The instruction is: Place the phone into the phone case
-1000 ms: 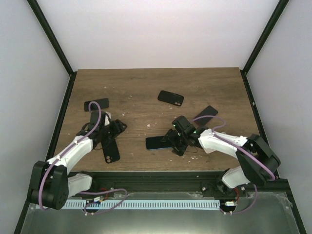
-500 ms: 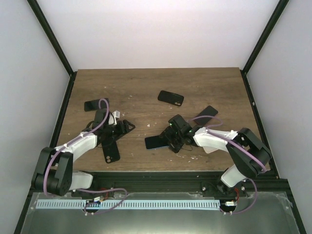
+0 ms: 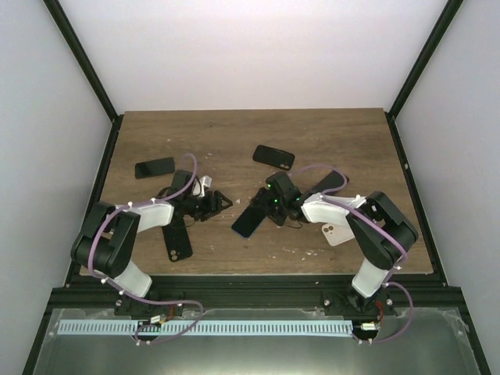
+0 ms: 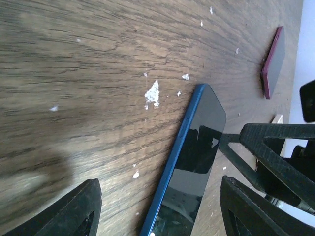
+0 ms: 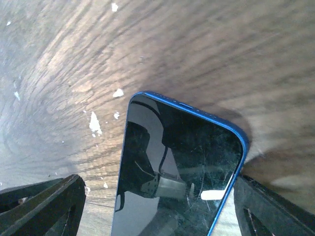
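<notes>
The phone is blue-edged with a dark screen and lies slanted at the table's middle. My right gripper stands open over its far-right end. In the right wrist view the phone lies between the fingers of the right gripper, with bare wood showing beside its left edge. My left gripper is open just left of the phone. The left wrist view has the phone's blue side ahead of the left gripper. A black phone case lies in front of the left gripper, near the front edge.
Other dark handsets lie at the far left, far middle and right of centre. A pale pink one sits by the right arm. White specks dot the wood.
The left gripper has moved right, off the black case and toward the phone. The right gripper has shifted farther back, and the phone has turned from lying crosswise to slanted.
</notes>
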`<action>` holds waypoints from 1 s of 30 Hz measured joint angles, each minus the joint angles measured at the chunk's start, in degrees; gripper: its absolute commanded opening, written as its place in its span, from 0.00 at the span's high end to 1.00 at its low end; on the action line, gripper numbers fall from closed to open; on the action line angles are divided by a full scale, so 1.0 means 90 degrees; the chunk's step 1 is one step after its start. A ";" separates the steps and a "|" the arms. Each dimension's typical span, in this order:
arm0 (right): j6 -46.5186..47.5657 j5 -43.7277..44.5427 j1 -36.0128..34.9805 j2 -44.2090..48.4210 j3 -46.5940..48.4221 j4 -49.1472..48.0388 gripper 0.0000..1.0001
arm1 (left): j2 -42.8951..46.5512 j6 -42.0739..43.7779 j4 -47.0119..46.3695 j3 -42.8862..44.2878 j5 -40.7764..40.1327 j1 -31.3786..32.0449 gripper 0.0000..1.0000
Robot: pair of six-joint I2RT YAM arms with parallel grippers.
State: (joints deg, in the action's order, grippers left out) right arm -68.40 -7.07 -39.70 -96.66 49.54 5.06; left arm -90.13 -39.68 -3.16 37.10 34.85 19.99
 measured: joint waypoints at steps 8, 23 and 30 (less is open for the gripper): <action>0.0750 -0.0277 0.0024 -0.0158 -0.0002 -0.0435 0.17 | -0.0636 -0.0457 -0.0690 0.0063 0.0121 0.0644 0.34; 0.1321 0.0087 0.0027 0.0296 -0.0180 0.0520 0.22 | -0.0595 -0.2178 -0.2786 -0.0891 0.0304 0.1729 0.33; 0.1554 0.0607 -0.0245 0.0262 0.0437 0.1681 0.17 | 0.1290 -0.1702 -0.0634 -0.0743 -0.0799 0.1343 0.17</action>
State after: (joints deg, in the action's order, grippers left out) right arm -54.41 -1.61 -41.91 -94.30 53.47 20.18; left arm -78.52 -55.00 -8.86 30.41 27.66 32.08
